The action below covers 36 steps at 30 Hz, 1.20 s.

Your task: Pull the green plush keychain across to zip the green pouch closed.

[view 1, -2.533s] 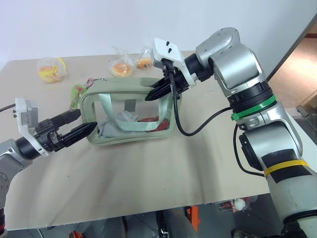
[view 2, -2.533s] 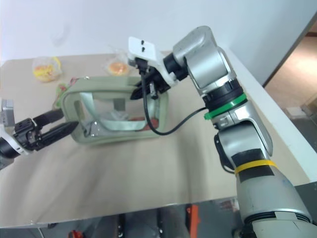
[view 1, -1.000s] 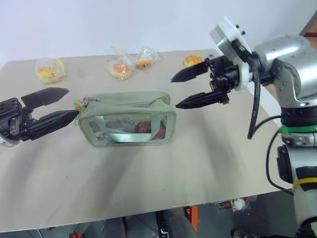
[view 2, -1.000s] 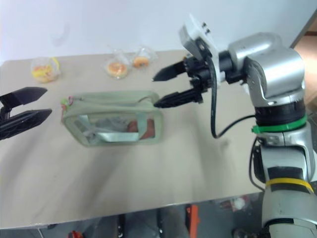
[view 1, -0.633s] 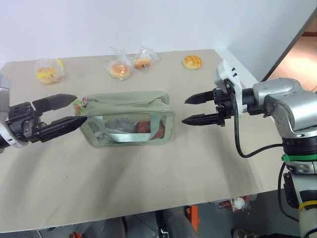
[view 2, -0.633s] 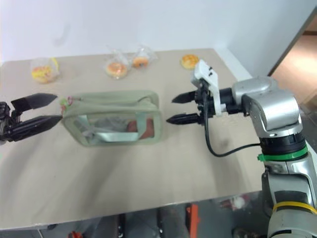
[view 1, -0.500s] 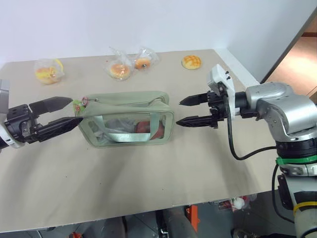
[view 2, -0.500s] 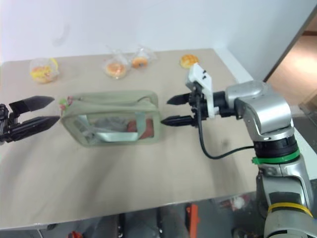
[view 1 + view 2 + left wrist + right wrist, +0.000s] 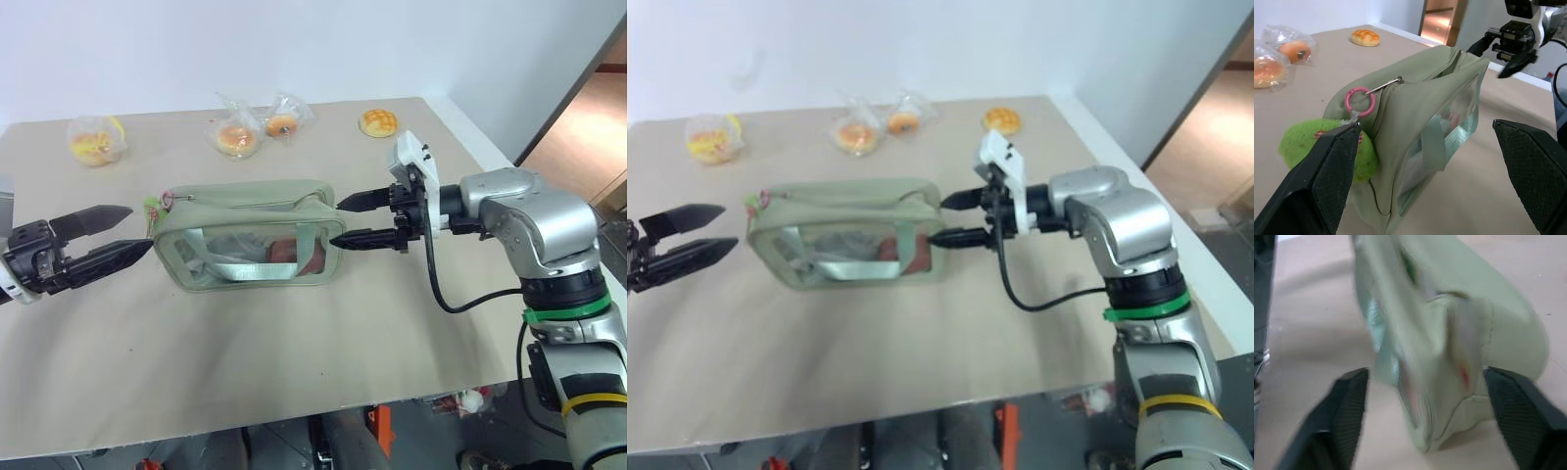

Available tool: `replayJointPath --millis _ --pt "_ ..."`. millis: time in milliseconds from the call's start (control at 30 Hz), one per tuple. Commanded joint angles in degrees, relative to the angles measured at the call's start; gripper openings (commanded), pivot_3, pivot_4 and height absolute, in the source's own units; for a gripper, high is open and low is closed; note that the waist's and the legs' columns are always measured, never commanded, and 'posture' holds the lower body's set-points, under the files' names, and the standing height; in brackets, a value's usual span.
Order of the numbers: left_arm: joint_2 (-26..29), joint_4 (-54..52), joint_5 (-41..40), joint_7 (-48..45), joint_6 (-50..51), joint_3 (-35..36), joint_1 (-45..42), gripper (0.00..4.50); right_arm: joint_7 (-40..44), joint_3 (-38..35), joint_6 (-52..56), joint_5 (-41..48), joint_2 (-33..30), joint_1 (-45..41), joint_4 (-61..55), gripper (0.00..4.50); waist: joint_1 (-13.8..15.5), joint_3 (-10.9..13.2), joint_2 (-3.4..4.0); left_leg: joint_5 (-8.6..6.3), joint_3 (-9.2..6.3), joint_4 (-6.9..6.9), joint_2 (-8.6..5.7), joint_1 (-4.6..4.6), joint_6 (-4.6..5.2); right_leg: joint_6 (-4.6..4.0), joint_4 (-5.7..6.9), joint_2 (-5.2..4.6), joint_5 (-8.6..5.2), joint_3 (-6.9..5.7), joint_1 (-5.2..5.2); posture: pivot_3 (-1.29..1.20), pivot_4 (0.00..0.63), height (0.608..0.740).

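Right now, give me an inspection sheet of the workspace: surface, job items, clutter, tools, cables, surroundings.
Surface: table under a tan cover, flat.
Job's things: green pouch stands mid-table, clear window toward the robot; green plush keychain hangs on a pink ring at the pouch's left end.
Clutter: three bagged buns along the far edge; one bare bun at the far right.
Tools: left tool open, just off the pouch's left end; right tool open, fingertips at the pouch's right end, contact unclear.
Cables: black cable loops beneath the right wrist.
Surroundings: white wall behind; doorway at right.
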Motion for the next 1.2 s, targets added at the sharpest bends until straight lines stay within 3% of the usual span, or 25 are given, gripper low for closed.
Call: replayJointPath --millis 33,233,267,367,567,1200 --pt "-0.2 -1.6 -0.6 0.6 -0.2 2.9 0.6 4.50 -1.3 -0.7 -0.9 -0.4 0.6 -2.1 1.2 2.31 0.1 0.0 0.00 0.00 0.00 0.00 0.00 0.00 0.00 0.00 0.00 0.00 0.01 -0.01 0.00 0.00 0.150 0.740" --pt "-1.5 0.2 0.6 2.1 -1.3 3.9 2.1 4.50 -1.3 -0.8 -1.7 -0.2 0.7 -1.7 1.2 0.23 0.1 0.0 0.00 0.00 -0.01 0.00 0.00 -0.01 0.00 0.00 0.00 0.00 0.01 0.00 0.01 0.00 0.150 0.740" --pt "-1.7 0.8 0.9 2.3 -1.6 4.0 2.1 4.50 -1.2 -0.8 -1.8 -0.2 0.7 -1.6 1.2 0.05 0.1 0.0 0.00 0.00 -0.01 0.00 0.00 -0.01 0.00 0.00 0.00 0.00 0.01 -0.01 0.01 0.00 0.150 0.740" --pt "-2.6 5.8 1.2 5.0 -1.7 4.3 -0.4 4.50 -1.0 -0.9 -1.6 0.2 0.5 -1.3 0.6 0.05 0.1 0.0 0.00 0.00 -0.04 0.00 0.00 0.00 0.00 -0.03 0.00 0.02 0.02 -0.02 0.00 0.00 0.150 0.740" --pt "-4.5 18.5 8.3 8.3 -4.1 -2.8 -7.9 4.50 0.4 -0.8 -1.9 1.1 -1.0 1.1 -3.4 0.05 0.3 0.0 -0.02 0.01 -0.16 0.01 -0.02 0.00 0.01 -0.05 0.00 0.07 0.07 -0.03 0.03 0.00 0.150 0.740" --pt "-8.1 26.2 16.2 5.7 -4.6 -14.8 -18.2 4.50 -3.2 -2.8 -0.3 3.5 -1.5 3.7 -7.5 0.05 0.2 -0.1 -0.12 0.01 -0.20 0.10 -0.01 -0.05 0.01 -0.03 0.00 0.12 0.15 -0.01 0.03 0.00 0.150 0.740"
